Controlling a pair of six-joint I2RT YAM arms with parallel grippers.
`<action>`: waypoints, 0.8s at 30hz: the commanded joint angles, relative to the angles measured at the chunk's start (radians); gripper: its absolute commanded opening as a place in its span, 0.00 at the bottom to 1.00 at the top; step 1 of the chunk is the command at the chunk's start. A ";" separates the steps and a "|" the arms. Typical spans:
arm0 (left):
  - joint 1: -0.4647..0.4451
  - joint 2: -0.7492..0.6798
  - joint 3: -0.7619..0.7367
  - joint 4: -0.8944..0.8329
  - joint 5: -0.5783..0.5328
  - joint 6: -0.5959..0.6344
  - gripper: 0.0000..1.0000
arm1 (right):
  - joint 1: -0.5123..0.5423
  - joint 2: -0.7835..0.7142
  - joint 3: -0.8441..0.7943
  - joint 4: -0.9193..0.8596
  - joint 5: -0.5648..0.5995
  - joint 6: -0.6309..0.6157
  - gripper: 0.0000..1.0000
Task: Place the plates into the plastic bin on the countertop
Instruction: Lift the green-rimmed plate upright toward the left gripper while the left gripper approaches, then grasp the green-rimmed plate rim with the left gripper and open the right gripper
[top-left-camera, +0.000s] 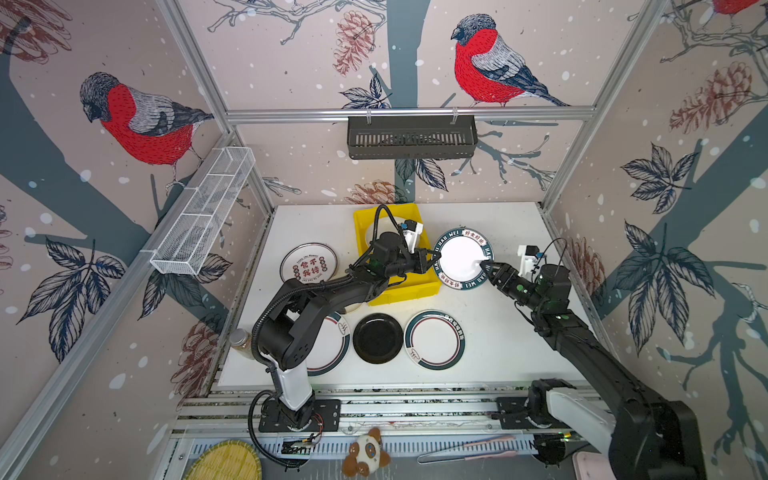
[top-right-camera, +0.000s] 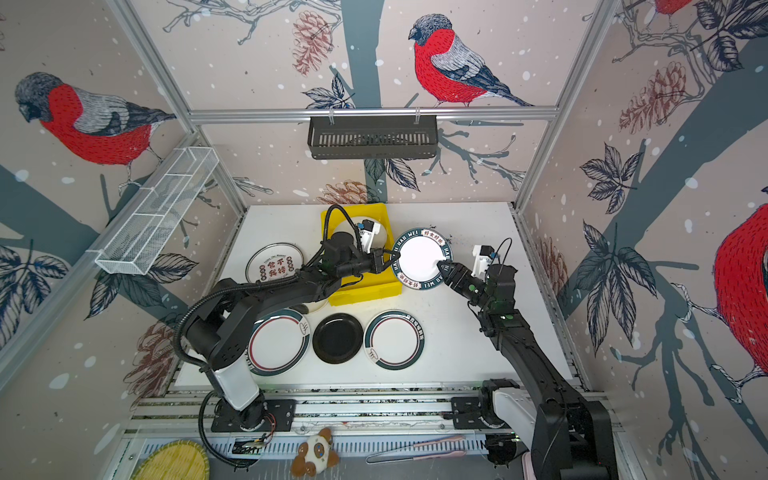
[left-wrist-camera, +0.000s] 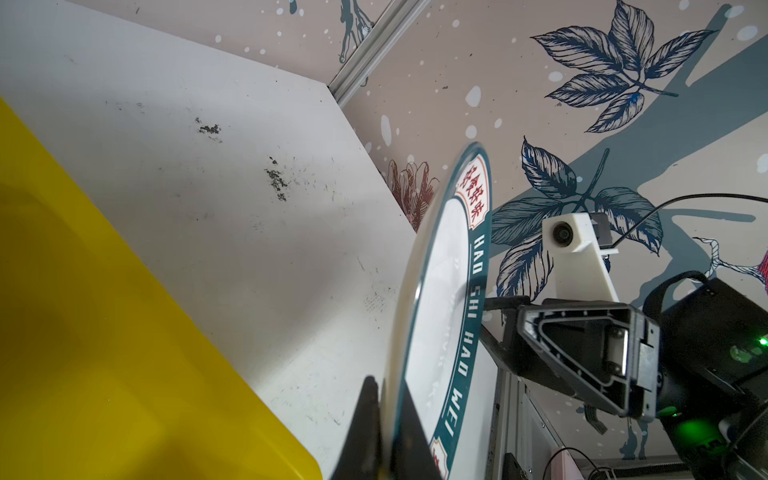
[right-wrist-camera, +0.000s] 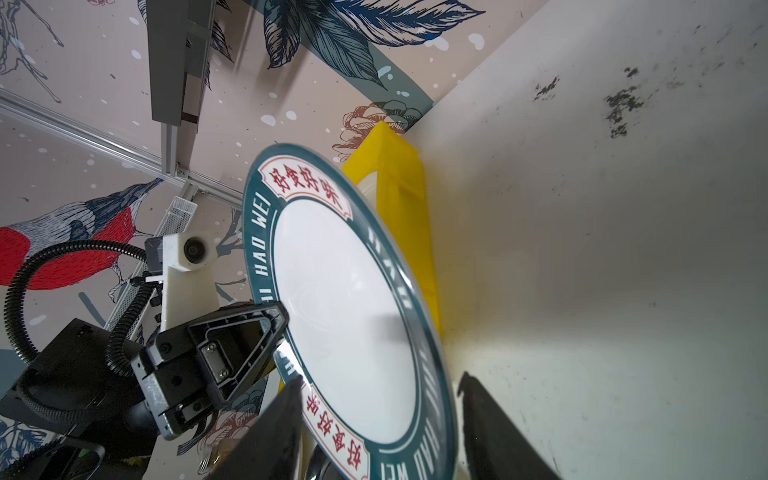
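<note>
- The left end effector (left-wrist-camera: 384, 415) pinches the rim of a teal-rimmed plate (top-left-camera: 461, 257), jaws closed tight on the edge nearest the bin (top-left-camera: 407, 293).
- The right end effector (right-wrist-camera: 378, 415) straddles the plate's far edge, jaws spread wide, with neither finger seen pressing it.
- The plate hangs just beside the bin's right wall, apparently lifted off the surface (top-left-camera: 498, 332).
- This looks like a hand-over, with only the left end effector gripping.
- Next, the right end effector likely needs to back clear. The left can then carry the plate over the bin's rim and lay it on the pale plate (top-left-camera: 368, 239) inside.
- The plate is round and glossy, with red lettering set in its teal band.
- The bin is bright yellow plastic, shallow and rectangular, and the surface is matte white with dark specks.
- On the bin's near side, a black plate (top-left-camera: 377, 338) sits beside a banded plate (top-left-camera: 434, 340).
- A lettered plate (top-left-camera: 308, 264) lies to the bin's left.
</note>
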 joint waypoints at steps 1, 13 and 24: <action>-0.001 -0.001 0.024 0.024 0.001 0.022 0.00 | 0.001 -0.008 0.007 0.028 -0.001 -0.031 0.81; 0.114 -0.057 0.026 -0.044 -0.036 0.059 0.00 | 0.001 -0.043 0.013 -0.039 0.047 -0.095 1.00; 0.303 -0.090 -0.021 -0.077 -0.124 0.067 0.00 | -0.002 -0.044 0.016 -0.048 0.050 -0.120 1.00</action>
